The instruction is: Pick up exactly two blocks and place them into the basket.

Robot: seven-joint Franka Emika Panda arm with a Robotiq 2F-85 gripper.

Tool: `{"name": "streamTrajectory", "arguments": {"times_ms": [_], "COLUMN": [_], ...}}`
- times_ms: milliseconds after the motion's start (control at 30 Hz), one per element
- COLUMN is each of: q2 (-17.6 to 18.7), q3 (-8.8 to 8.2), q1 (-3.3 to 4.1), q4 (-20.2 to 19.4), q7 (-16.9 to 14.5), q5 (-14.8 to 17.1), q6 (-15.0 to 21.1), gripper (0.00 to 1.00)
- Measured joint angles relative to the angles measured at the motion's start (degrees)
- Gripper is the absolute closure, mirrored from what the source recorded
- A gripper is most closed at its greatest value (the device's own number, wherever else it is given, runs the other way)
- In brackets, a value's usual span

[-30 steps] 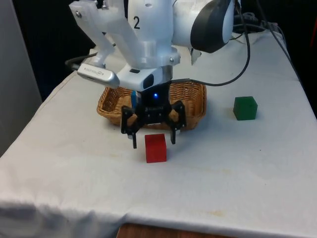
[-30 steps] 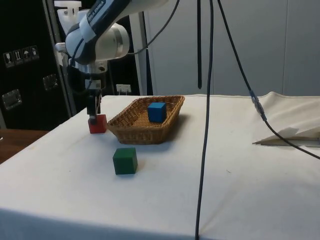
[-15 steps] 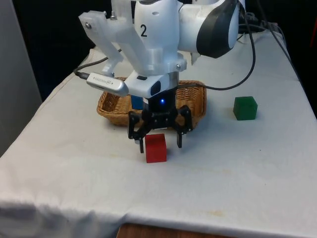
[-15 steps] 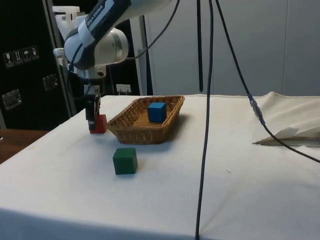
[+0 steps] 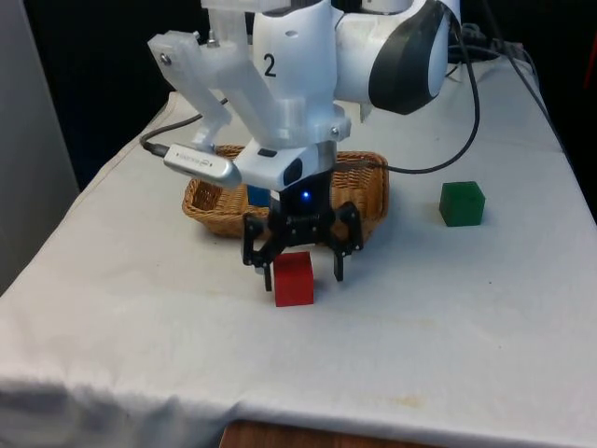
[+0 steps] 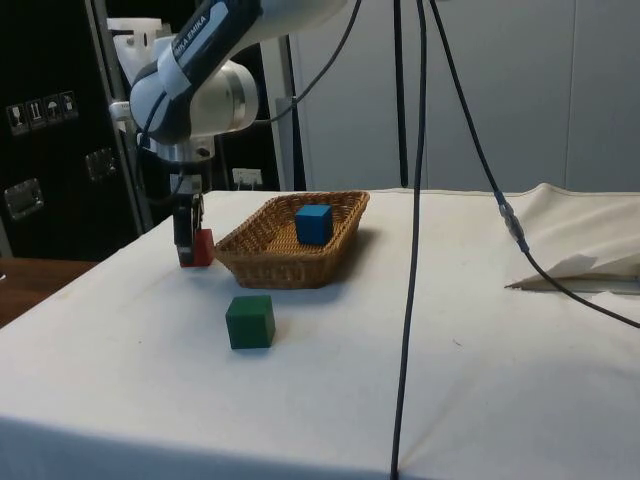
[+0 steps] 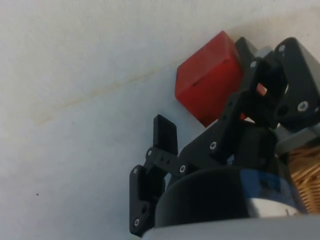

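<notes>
Red block (image 5: pixel 294 278) is being straddled by the spread-fingered gripper (image 5: pixel 301 268), just before the wicker basket (image 5: pixel 368 191).

The red block (image 5: pixel 294 278) rests flat directly below the open pincer (image 5: pixel 301 269), between its fingers. The wicker basket (image 5: pixel 366 191) sits just behind the pincer, holding a blue block (image 6: pixel 313 223). The green block (image 5: pixel 462 203) lies well apart.

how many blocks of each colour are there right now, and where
red block: 1, on the cloth between the open gripper fingers
blue block: 1, in the basket
green block: 1, on the cloth
total: 3
</notes>
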Motion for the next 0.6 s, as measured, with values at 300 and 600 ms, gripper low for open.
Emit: {"name": "streamTrajectory", "arguments": {"times_ms": [300, 600], "q2": [0.7, 1.1], "q3": [0.00, 0.00], "q1": [-0.40, -0.74], "q4": [0.1, 0.7], "q7": [-0.9, -1.1], "q5": [1.3, 1.9], "q6": [0.0, -0.2], "gripper": [0.21, 0.99]}}
